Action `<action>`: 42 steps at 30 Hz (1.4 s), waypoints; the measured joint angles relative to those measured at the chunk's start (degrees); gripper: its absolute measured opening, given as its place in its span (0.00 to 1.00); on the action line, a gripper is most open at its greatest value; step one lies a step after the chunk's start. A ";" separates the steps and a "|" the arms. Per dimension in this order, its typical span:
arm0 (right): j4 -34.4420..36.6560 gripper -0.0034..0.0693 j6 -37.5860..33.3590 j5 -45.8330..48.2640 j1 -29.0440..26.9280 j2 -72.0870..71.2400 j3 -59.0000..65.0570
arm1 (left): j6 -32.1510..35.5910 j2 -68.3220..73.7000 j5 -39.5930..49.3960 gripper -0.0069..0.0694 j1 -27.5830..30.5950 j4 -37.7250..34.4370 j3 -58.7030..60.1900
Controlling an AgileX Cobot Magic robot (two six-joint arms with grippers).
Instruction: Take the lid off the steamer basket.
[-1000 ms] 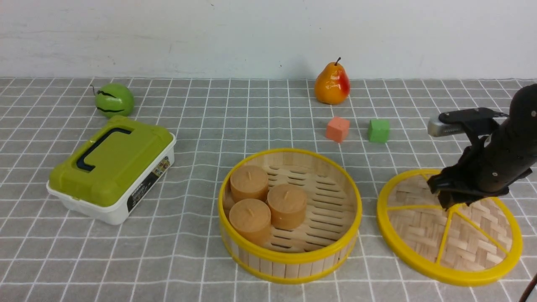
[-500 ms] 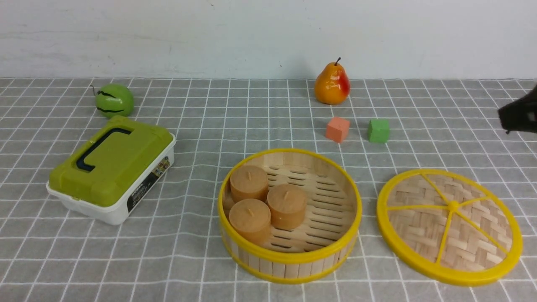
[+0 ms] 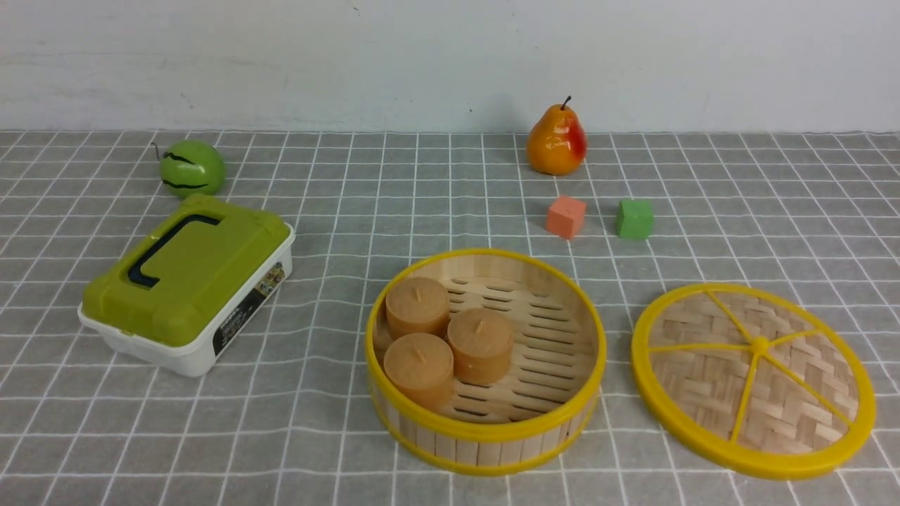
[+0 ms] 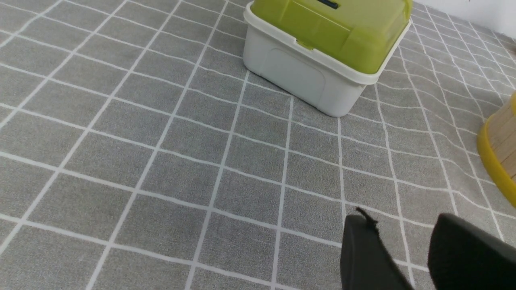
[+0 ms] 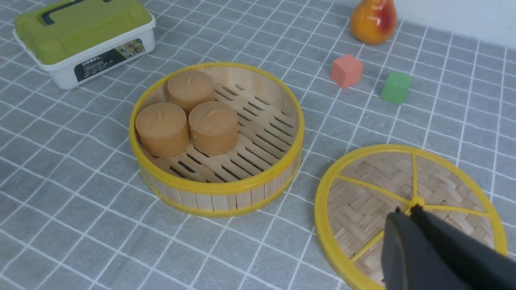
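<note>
Front view: a tabletop covered with a grey checked cloth was shown.
Lid: it was laid flat on the cloth to the right of the steamer basket, just beside it and not touching, with the spokes and knob facing up.
Steamer basket: it was set uncovered near the front middle, and three tan cylinders were grouped on the left of its slotted floor.
Right gripper: the jaws were pressed together and nothing was pinched; the lid's knob was seen just past their tips.
Left gripper: the jaws were spread over bare cloth, with nothing between them.
Green-lidded white box: it was placed left of the basket, well apart.
Far side: a pear, a pink cube, a green cube and a round green fruit were set there.
</note>
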 joint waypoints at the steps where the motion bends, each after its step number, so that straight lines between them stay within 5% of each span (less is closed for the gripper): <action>1: 0.00 0.02 0.00 1.48 0.00 -1.79 0.44 | 0.00 0.00 0.00 0.40 0.00 0.00 0.00; 12: 0.00 0.03 0.00 10.74 0.00 -5.53 0.67 | 0.00 0.00 0.00 0.40 0.00 0.00 0.00; 17: -5.82 0.04 0.36 13.78 -0.06 -5.56 1.94 | 0.00 0.00 0.00 0.40 0.00 0.00 0.00; 24: -11.04 0.04 4.11 -25.70 -0.06 -10.93 20.84 | 0.00 0.00 0.00 0.40 0.00 0.00 0.00; 28: -16.36 0.05 12.15 -38.85 -1.11 -19.05 33.31 | 0.00 0.00 0.00 0.40 0.00 0.00 0.00; 35: -28.99 0.06 35.07 -38.81 -6.70 -29.50 46.09 | 0.00 0.00 0.00 0.40 0.00 0.00 0.00; 42: -31.35 0.07 39.61 -32.08 -6.92 -30.53 47.88 | 0.00 0.00 0.00 0.40 0.00 0.00 0.00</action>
